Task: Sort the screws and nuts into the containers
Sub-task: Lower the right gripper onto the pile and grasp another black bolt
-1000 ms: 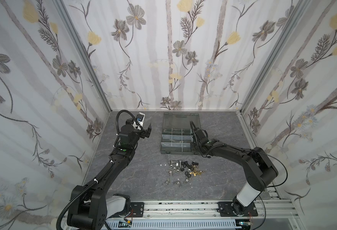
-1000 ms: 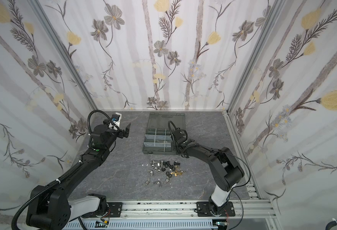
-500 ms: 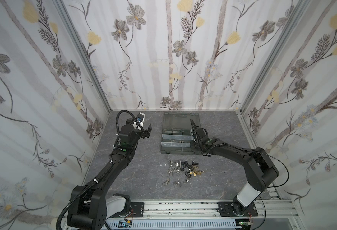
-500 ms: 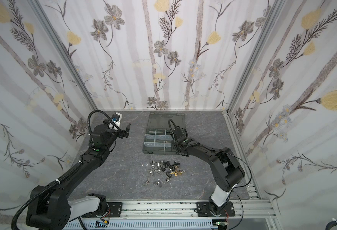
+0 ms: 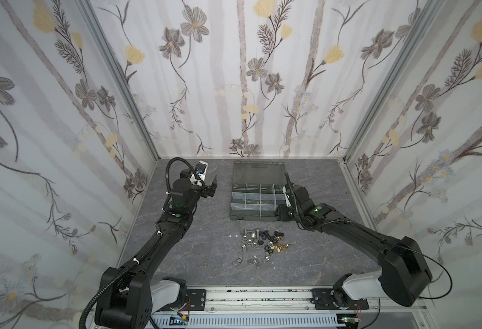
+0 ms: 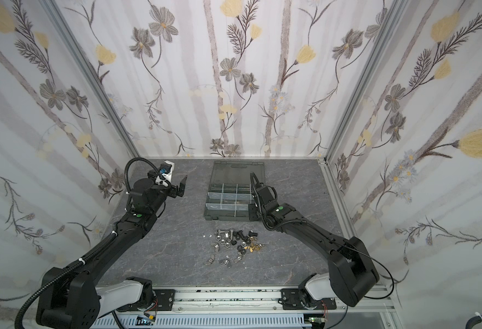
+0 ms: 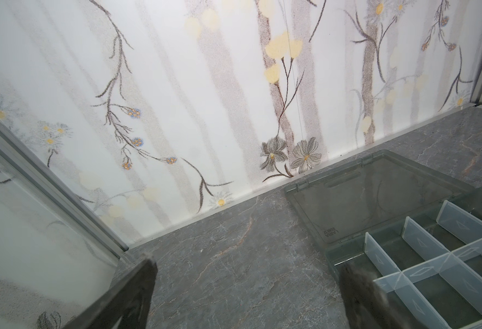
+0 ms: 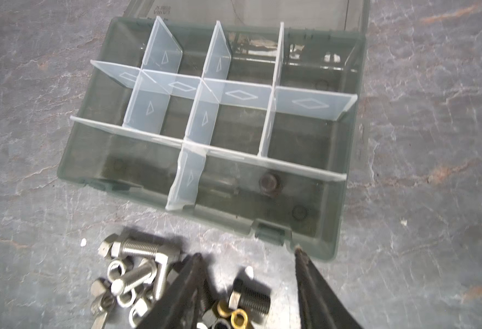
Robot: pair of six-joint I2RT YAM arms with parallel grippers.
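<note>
Plainly, the right pincer (image 8: 247, 254) is spread: its two dark fingers (image 8: 190, 287) stand apart and nothing is pinched between them. Just ahead of its tips lies the organizer case (image 8: 71, 155), open on the grey desk (image 8: 419, 142), and in both top views the near right corner of the case is the part closest to this pincer. The containers (image 8: 235, 95), marked off by translucent dividers, run away from the tips in rows. The smoky lid (image 5: 258, 172) lies flat beyond them, farthest from the pincer. In the large container nearest the tips sits a dark round piece (image 8: 268, 182); screw or nut, I cannot tell.

Back from the tips, toward the wrist, a loose heap rests on the desk short of the case. It holds silver screws (image 8: 141, 248), a black screw (image 8: 252, 296) seen between the fingers, silver nuts (image 8: 117, 269) and brass nuts (image 8: 238, 317), many of them touching.

The left pincer (image 5: 210, 188) is spread wide too and empty, raised off the desk. The case lies off to its side, apart from it, and the heap is well apart.
</note>
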